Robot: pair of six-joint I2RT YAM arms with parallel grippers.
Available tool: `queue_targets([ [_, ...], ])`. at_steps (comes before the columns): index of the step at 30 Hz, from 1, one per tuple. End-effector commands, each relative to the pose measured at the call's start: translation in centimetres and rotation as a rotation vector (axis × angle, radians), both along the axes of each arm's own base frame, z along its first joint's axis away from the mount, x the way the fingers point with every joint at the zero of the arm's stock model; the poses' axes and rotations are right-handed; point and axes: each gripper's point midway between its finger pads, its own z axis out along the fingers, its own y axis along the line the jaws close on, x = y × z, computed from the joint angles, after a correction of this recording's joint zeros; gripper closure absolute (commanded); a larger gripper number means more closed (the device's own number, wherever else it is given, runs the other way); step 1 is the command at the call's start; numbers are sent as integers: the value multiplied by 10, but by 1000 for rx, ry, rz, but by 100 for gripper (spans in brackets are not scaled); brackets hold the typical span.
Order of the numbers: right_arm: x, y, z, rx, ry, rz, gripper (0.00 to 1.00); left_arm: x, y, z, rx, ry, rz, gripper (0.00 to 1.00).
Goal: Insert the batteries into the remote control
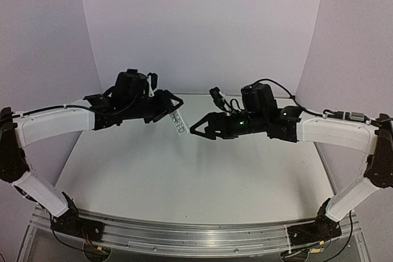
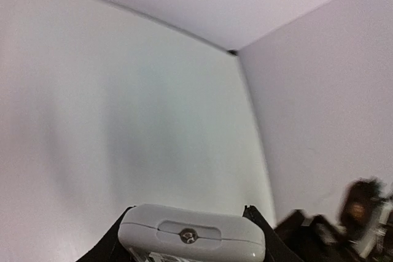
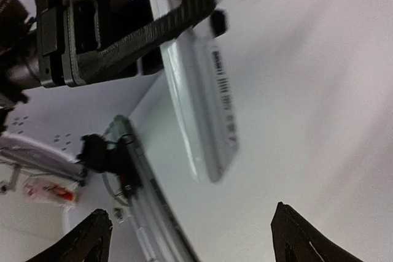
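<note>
My left gripper (image 1: pixel 174 110) is shut on the white remote control (image 1: pixel 178 122) and holds it in the air above the table, its button side showing. In the left wrist view the remote's end (image 2: pixel 191 233) sits between the two dark fingers. In the right wrist view the remote (image 3: pixel 199 99) hangs from the left gripper (image 3: pixel 178 23), tilted. My right gripper (image 1: pixel 198 130) is open and empty, its tips a little to the right of the remote. Its fingertips (image 3: pixel 98 231) show wide apart. No batteries are in view.
The white table (image 1: pixel 184 176) lies below both arms, with white walls behind and at the sides. The metal rail (image 1: pixel 184 237) with the arm bases runs along the near edge; it also shows in the right wrist view (image 3: pixel 138 207).
</note>
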Motion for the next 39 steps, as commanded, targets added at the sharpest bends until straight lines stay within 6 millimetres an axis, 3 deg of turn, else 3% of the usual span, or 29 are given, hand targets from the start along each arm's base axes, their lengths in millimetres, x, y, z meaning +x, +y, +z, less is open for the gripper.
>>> queue_targets([
  [1,39,-127,-38,-512,-112,-527,12,-16,78,-151,646,468,215,100],
  [4,38,-180,-52,-729,-107,-677,10,-35,74,-201,742,618,117,100],
  [10,40,-224,-93,-697,215,-801,7,-49,66,-237,812,699,39,98],
  [12,43,-236,-96,-717,213,-851,6,-50,68,-246,849,718,45,82],
  [14,45,-247,-94,-717,208,-889,5,-49,65,-246,854,717,42,56],
  [16,46,-254,-89,-703,207,-910,4,-44,59,-237,827,689,38,22],
  [18,46,-259,-85,-702,192,-922,4,-35,58,-219,812,640,62,3],
  [20,47,-266,-82,-719,161,-937,4,-22,64,-189,805,565,127,0],
  [23,46,-284,-76,-771,88,-978,4,-1,86,-128,773,391,279,0],
  [25,44,-300,-70,-806,28,-1030,4,14,118,-99,747,296,404,0],
  [27,40,-318,-63,-834,-28,-1092,4,27,164,-70,628,256,498,0],
  [29,36,-336,-56,-859,-81,-1166,4,42,223,-62,546,215,619,0],
  [30,34,-342,-53,-863,-99,-1190,3,40,247,-58,528,180,666,0],
  [32,29,-350,-53,-873,-117,-1218,3,46,279,-48,461,123,714,0],
  [35,20,-356,-58,-859,-107,-1235,3,42,300,-44,430,119,737,0],
  [39,11,-363,-63,-827,-95,-1272,4,40,303,-38,435,86,735,0],
])
